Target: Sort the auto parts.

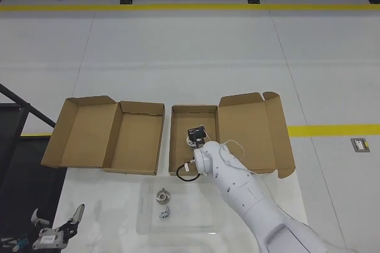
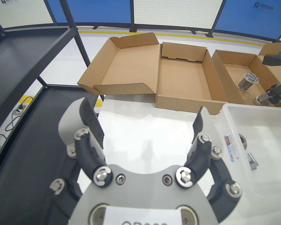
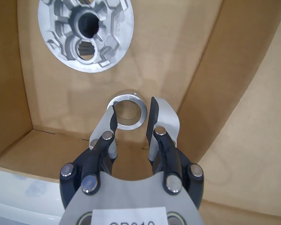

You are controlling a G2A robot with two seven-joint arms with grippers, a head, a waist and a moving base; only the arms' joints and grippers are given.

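Observation:
My right gripper (image 3: 132,114) hangs inside the right cardboard box (image 1: 180,148), its fingers slightly apart on either side of a metal ring (image 3: 141,115) lying on the box floor. One fingertip overlaps the ring's rim and a thin gap shows at the other. A flanged metal hub (image 3: 84,22) stands farther back in the same box (image 2: 234,73). Two small metal parts (image 1: 161,197) (image 1: 164,213) lie in the clear plastic bin (image 1: 145,222). My left gripper (image 2: 142,108) is open with nothing in it, over the table's near left corner (image 1: 58,218).
The left cardboard box (image 1: 136,136) sits with its lid folded out to the left. The right box's lid (image 1: 253,133) is folded out to the right. A black shelf cart (image 1: 6,158) stands left of the table. White tabletop (image 2: 140,129) lies between my left gripper and the boxes.

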